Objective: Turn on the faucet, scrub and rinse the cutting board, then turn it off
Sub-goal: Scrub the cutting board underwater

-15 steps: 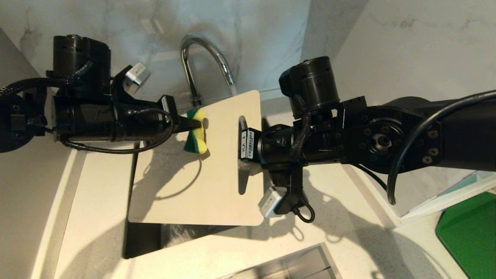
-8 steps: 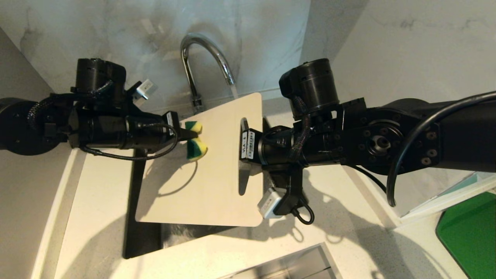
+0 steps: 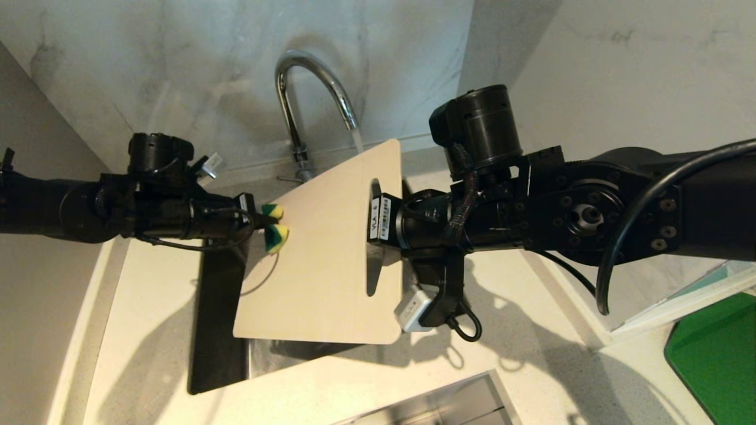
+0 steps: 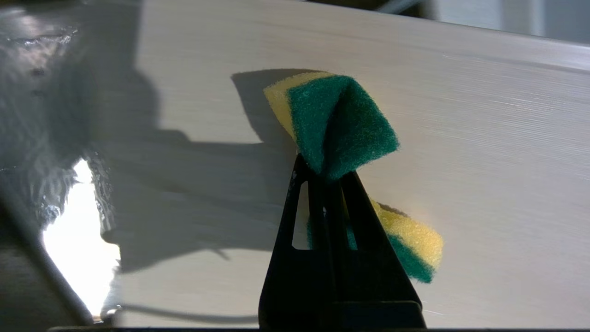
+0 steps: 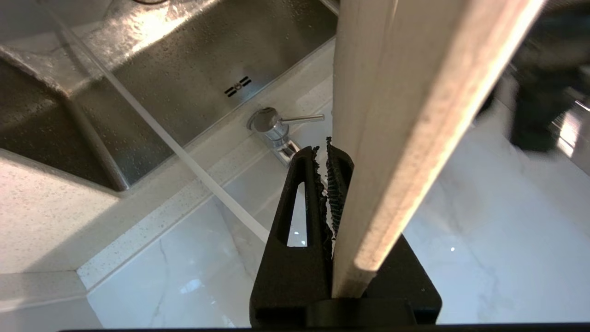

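Note:
The cream-white cutting board [image 3: 331,254] hangs tilted over the sink, and water from the chrome faucet [image 3: 307,88] falls behind it into the sink. My right gripper [image 3: 373,221] is shut on the board's handle end beside the cutout. In the right wrist view the board [image 5: 405,115] runs edge-on past the right gripper [image 5: 323,154], with the faucet lever [image 5: 302,119] behind it. My left gripper [image 3: 269,223] is shut on a yellow-green sponge [image 3: 275,235] against the board's left part. The left wrist view shows the sponge [image 4: 341,120] pinched in the left gripper [image 4: 322,168].
The steel sink [image 3: 218,330] lies below the board, set in a pale speckled counter [image 3: 147,307]. A dark green board [image 3: 717,354] lies at the right edge. A metal basin rim [image 3: 449,401] shows at the bottom. The marble wall stands close behind the faucet.
My left gripper has drawn the sponge leftward and lower across the board, toward its left edge. The board has tipped steeper, its left edge swinging in. The right arm has barely moved.

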### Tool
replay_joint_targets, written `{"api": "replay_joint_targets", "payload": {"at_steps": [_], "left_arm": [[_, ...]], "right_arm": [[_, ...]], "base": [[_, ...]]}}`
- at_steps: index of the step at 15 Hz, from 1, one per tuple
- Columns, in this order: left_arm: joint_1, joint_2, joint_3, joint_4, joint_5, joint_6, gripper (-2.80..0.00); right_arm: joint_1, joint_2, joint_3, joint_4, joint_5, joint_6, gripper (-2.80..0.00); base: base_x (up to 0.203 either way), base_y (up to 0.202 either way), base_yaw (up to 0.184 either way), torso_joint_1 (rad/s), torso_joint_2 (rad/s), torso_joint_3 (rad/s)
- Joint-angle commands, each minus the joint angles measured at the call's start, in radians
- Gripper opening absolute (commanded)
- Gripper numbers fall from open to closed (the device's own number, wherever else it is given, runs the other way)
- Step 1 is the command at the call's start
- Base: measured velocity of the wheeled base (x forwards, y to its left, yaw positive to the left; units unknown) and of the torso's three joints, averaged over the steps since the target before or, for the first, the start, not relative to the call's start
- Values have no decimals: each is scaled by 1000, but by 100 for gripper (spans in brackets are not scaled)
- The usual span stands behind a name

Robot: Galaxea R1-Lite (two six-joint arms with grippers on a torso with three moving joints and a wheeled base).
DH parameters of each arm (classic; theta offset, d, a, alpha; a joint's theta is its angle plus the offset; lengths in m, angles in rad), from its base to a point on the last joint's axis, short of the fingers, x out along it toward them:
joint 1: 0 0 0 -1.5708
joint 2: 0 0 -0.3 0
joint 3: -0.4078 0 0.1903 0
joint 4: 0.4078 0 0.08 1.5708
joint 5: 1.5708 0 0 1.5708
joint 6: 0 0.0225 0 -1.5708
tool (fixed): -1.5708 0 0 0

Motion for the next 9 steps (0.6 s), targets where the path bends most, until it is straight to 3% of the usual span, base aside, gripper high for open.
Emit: {"api": "replay_joint_targets", "payload": {"at_steps": [1,4,9], "left_arm": [[56,65,-2,-34,-26,10,-280],[118,106,-3,-77,-100,13,-280],[170,152,-7,-126,-145,14,-280]], "right_arm": [[0,-3,-1,0,2,-14,-280],[0,-1,1,-1,2,-14,-280],[-5,-2,7,-1,2,-15,-280]], "base": [[0,0,0,0,0,0],[0,0,0,0,0,0],[0,0,0,0,0,0]]}}
